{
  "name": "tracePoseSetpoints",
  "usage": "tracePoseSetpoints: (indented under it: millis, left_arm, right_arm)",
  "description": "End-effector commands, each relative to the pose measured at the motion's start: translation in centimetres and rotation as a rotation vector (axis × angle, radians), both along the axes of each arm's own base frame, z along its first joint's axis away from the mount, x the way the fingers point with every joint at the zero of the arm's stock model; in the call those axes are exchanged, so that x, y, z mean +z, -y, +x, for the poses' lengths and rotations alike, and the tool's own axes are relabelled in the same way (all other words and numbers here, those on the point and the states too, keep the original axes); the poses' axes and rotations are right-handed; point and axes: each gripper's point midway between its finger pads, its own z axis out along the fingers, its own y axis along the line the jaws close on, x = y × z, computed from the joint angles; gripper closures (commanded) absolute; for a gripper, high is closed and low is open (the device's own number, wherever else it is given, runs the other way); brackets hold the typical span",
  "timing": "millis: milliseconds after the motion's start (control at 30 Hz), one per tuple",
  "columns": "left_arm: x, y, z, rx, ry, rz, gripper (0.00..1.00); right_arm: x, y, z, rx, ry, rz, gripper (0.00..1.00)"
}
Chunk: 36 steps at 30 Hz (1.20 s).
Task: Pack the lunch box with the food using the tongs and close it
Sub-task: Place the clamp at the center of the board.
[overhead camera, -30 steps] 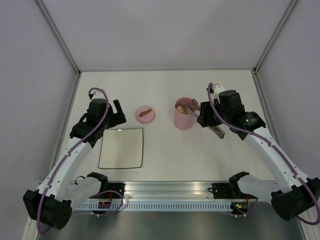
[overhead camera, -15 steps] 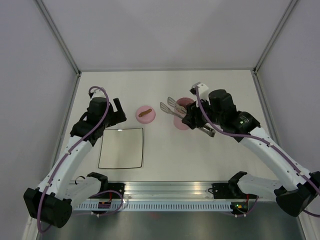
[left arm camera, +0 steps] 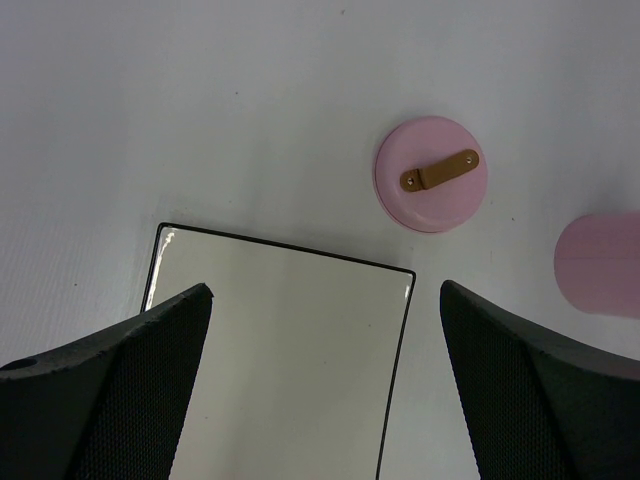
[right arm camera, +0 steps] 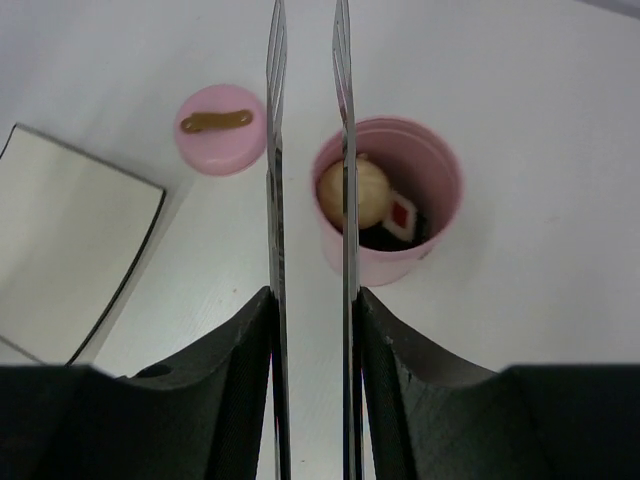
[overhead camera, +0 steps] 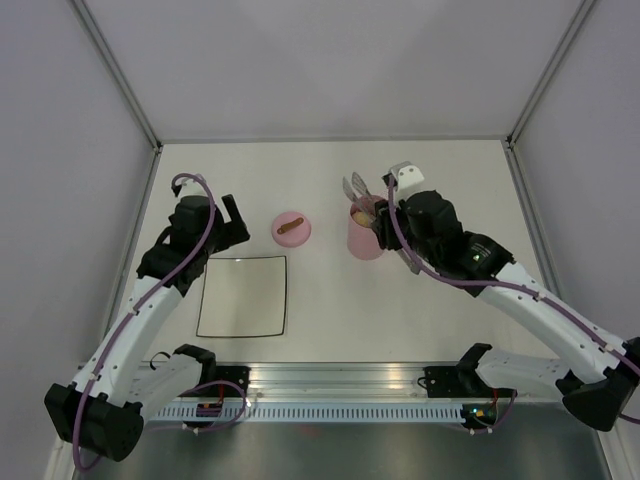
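Two slim silver arms of the tongs point(right arm camera: 276, 100) run straight out from the right hand point(right arm camera: 313, 295), which pinches them between its dark fingers point(right arm camera: 385, 340), one arm against each finger. The arms stand nearly parallel with a narrow gap between them. From above, their flat tips point(overhead camera: 355, 187) show beyond the far rim of the lunch box point(overhead camera: 365, 242).

The lunch box point(right arm camera: 430, 190) stands upright on the pale desk point(overhead camera: 330, 310), just ahead of the right hand and slightly to its right. It is a plain pink round cup with a smooth wall and an open top. One tong arm crosses over its left rim and the other passes just outside it. Food point(right arm camera: 352, 192) lies inside: a round beige ball against the left wall, and beside it a dark roll with a white face and a red centre point(right arm camera: 402, 213).

Off to the left of the right hand, apart from the cup, the lid point(right arm camera: 221, 129) lies flat, pink with a brown strip handle.

Further left, the left hand point(left arm camera: 325, 300) hangs with its fingers spread wide and nothing between them. A square white plate point(left arm camera: 280, 350) lies below it. The lid point(left arm camera: 431, 174) lies ahead and to its right, and the cup's edge point(left arm camera: 600, 265) is at far right.
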Motion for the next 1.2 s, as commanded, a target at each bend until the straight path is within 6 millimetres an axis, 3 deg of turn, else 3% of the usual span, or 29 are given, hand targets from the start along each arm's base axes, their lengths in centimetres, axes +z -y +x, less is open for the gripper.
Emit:
tracePoseSetpoints:
  millis: [0, 167, 233, 300, 333, 367, 400, 467, 500, 533, 600, 700, 767, 867, 967, 1067, 1167]
  left_arm:
    - [0.5, -0.1, 0.3, 0.030, 0.034, -0.019, 0.00]
    - [0.2, 0.0, 0.3, 0.027, 0.026, -0.023, 0.00]
    - [0.2, 0.1, 0.3, 0.025, 0.025, -0.024, 0.00]
    - [0.1, 0.1, 0.3, 0.025, 0.025, -0.027, 0.00]
    - [0.1, 0.1, 0.3, 0.026, 0.026, -0.026, 0.00]
    - [0.0, 0.1, 0.3, 0.026, 0.023, -0.027, 0.00]
    - [-0.1, 0.0, 0.3, 0.028, 0.020, -0.025, 0.00]
    - [-0.2, 0.1, 0.2, 0.032, 0.017, -0.029, 0.00]
    - [-0.3, 0.1, 0.2, 0.031, 0.014, -0.031, 0.00]
    - [-0.4, 0.1, 0.3, 0.032, 0.011, -0.033, 0.00]
    - [-0.7, 0.3, 0.3, 0.026, 0.004, -0.036, 0.00]
    - [-0.9, 0.4, 0.4, 0.026, -0.005, -0.035, 0.00]
    - [-1.3, 0.3, 0.3, 0.030, -0.013, -0.033, 0.00]
    - [-1.5, 0.3, 0.4, 0.031, -0.019, -0.032, 0.00]
    - [-1.8, 0.5, 0.5, 0.024, -0.031, -0.032, 0.00]
    - [-1.9, 0.6, 0.6, 0.017, -0.034, -0.034, 0.00]
    - [-1.9, 0.5, 0.6, 0.017, -0.036, -0.026, 0.00]
  right_arm:
    - [5.1, 6.2, 2.3, -0.299, 0.127, 0.036, 0.56]
    - [3.3, 14.2, 3.8, -0.579, 0.109, 0.004, 0.59]
    - [1.1, 16.7, 4.0, -0.676, 0.072, -0.017, 0.59]
    - [-0.4, 17.8, 4.4, -0.727, 0.051, 0.002, 0.58]
    - [-2.7, 19.0, 4.4, -0.764, 0.017, -0.015, 0.58]
    - [-3.7, 19.3, 4.4, -0.772, 0.012, -0.011, 0.58]
    - [-5.6, 19.4, 4.6, -0.786, 0.009, 0.004, 0.57]
    - [-7.1, 19.0, 4.8, -0.775, 0.025, 0.034, 0.57]
    - [-6.7, 18.4, 5.8, -0.761, 0.081, 0.094, 0.57]
    - [-9.1, 18.0, 5.5, -0.743, 0.051, 0.102, 0.57]
    - [-10.5, 17.5, 6.0, -0.736, 0.069, 0.143, 0.55]
    - [-12.3, 17.2, 7.0, -0.733, 0.087, 0.151, 0.55]
    - [-12.4, 17.2, 7.7, -0.734, 0.127, 0.156, 0.56]
    - [-15.6, 17.2, 7.4, -0.744, 0.071, 0.139, 0.53]
    - [-15.5, 16.3, 8.9, -0.714, 0.075, 0.163, 0.52]
    - [-16.6, 16.2, 9.6, -0.745, 0.020, 0.146, 0.50]
    - [-19.2, 16.0, 9.5, -0.761, -0.093, 0.084, 0.50]
